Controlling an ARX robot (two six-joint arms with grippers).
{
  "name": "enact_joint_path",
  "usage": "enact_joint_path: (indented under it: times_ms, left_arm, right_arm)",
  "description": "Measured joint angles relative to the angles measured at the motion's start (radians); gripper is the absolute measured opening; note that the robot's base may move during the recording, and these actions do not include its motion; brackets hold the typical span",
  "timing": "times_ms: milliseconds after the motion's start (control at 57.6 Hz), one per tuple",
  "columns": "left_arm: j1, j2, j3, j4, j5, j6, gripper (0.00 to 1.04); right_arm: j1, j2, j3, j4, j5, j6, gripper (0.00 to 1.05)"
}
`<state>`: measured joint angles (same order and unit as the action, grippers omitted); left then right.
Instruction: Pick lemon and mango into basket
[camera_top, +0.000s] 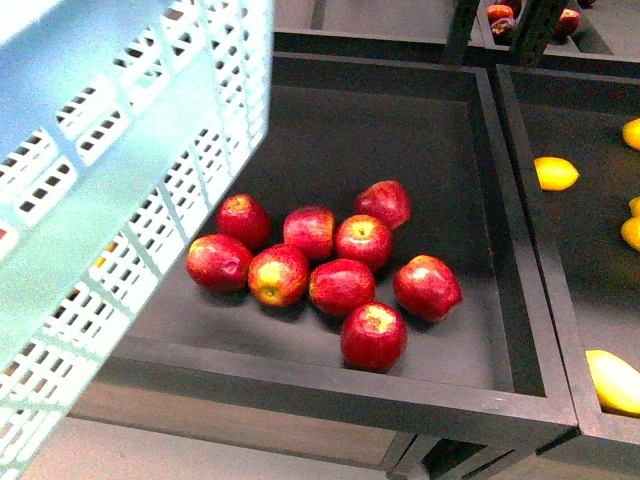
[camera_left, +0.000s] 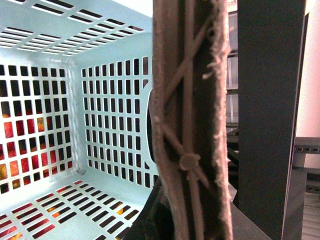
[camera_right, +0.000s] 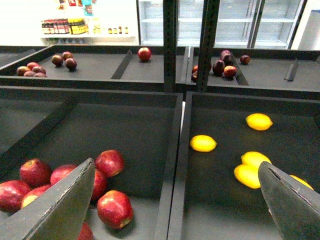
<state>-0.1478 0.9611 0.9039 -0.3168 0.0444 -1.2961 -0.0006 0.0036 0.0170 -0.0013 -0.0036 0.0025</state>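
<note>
The light teal basket (camera_top: 130, 150) hangs tilted at the front view's left, above the tray's left edge. My left gripper (camera_left: 185, 220) is shut on its brown arched handle (camera_left: 190, 125); the basket's slotted inside (camera_left: 110, 100) shows no fruit. A lemon (camera_top: 555, 173) lies in the right-hand dark tray (camera_top: 580, 290), with other yellow fruits at that view's right edge. In the right wrist view, lemons (camera_right: 203, 143) (camera_right: 259, 121) and two touching yellow fruits (camera_right: 252, 170) lie ahead. I cannot tell which is the mango. My right gripper (camera_right: 176, 165) is open and empty, above the divider between the trays.
Several red apples (camera_top: 330, 265) lie in the middle dark tray (camera_top: 400, 120); they also show in the right wrist view (camera_right: 60, 185). A raised divider (camera_top: 520, 250) separates the two trays. Farther trays hold dark red fruit (camera_right: 222, 67). Upright shelf posts (camera_right: 170, 45) stand behind.
</note>
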Motion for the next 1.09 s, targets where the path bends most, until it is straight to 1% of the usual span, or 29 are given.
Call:
enact_joint_path:
  times_ms: [17,70,156,226,278,417,504,591,730,886,990,1095]
  left_arm:
    - [0.009,0.011,0.016,-0.037,0.053,0.054,0.05]
    - [0.021,0.038,0.033,-0.079,0.149,0.180,0.05]
    - [0.015,0.096,0.040,-0.071,0.209,0.309,0.05]
    - [0.009,0.154,0.047,-0.052,0.201,0.365,0.05]
    - [0.006,0.210,0.065,-0.022,0.178,0.396,0.05]
    - [-0.027,0.387,0.176,0.063,0.151,0.482,0.05]
    - [-0.085,0.558,0.306,0.088,0.199,0.537,0.05]
    - [-0.132,0.663,0.382,0.071,0.225,0.552,0.05]
    - [-0.205,0.758,0.442,0.062,0.277,0.523,0.05]
    - [-0.277,0.761,0.448,0.120,0.289,0.439,0.05]
    - [-0.323,0.759,0.449,0.143,0.291,0.426,0.05]
    - [-0.371,0.759,0.449,0.156,0.315,0.391,0.05]
  right_arm:
    - [0.000,0.000,0.000,0.000,0.000,0.000,0.96]
    - [0.000,0.000,0.000,0.000,0.002,0.000,0.96]
    - [0.000,0.000,0.000,0.000,0.001,0.000,0.96]
    - [0.000,0.000,0.000,0.000,0.002,0.000,0.96]
    - [0.000,0.000,0.000,0.000,0.004,0.000,0.96]
    - [0.000,0.000,0.000,0.000,0.003,0.000,0.96]
    - [0.000,0.000,0.000,0.000,0.003,0.000,0.96]
    - [0.000,0.000,0.000,0.000,0.004,0.000,0.96]
    - [0.000,0.000,0.000,0.000,0.004,0.000,0.96]
    - [0.000,0.000,0.000,0.000,0.004,0.000,0.96]
    - [0.000,0.000,0.000,0.000,0.004,0.000,0.96]
    - [0.000,0.000,0.000,0.000,0.004,0.000,0.96]
